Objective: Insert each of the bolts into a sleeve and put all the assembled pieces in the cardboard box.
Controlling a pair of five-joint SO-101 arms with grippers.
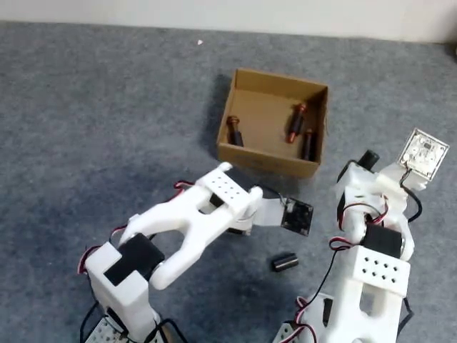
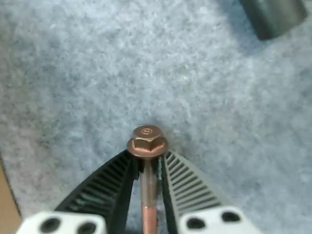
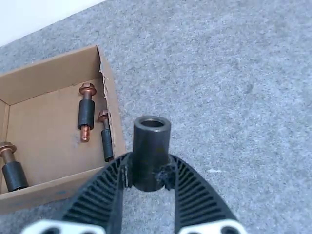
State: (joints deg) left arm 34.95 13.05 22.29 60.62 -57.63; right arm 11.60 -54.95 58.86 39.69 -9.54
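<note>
Nearest the lens in the high view, the left arm point(image 1: 186, 221) stretches from the lower left toward the middle of the grey carpet point(image 1: 107, 107), and the right arm point(image 1: 375, 279) stands at the lower right. A loose sleeve point(image 1: 284, 262), black, lies on its side on the carpet between the two arms. Farther back sits the cardboard box point(image 1: 268, 163), open at the top, with three assembled pieces in it. One piece point(image 1: 234, 132) lies by the left wall and two point(image 1: 297, 123) lie close together by the right wall. Near the box's right front corner, at the right arm's tip, a second sleeve point(image 1: 368, 158) shows as a dark stub, seemingly between that arm's fingers.

On the left wrist view, the left gripper point(image 2: 148, 168) is pinched narrow on a copper-coloured bolt point(image 2: 147, 144). The shank runs between the ribbed fingers and the hex flange head sticks out past their tips, with carpet behind it. The loose sleeve lies well apart from it.

On the right wrist view, the right gripper point(image 3: 148, 170) clamps the second sleeve by its lower half, its open bore facing away from the fingers. The box stands near, the three pieces lying on its floor.
</note>
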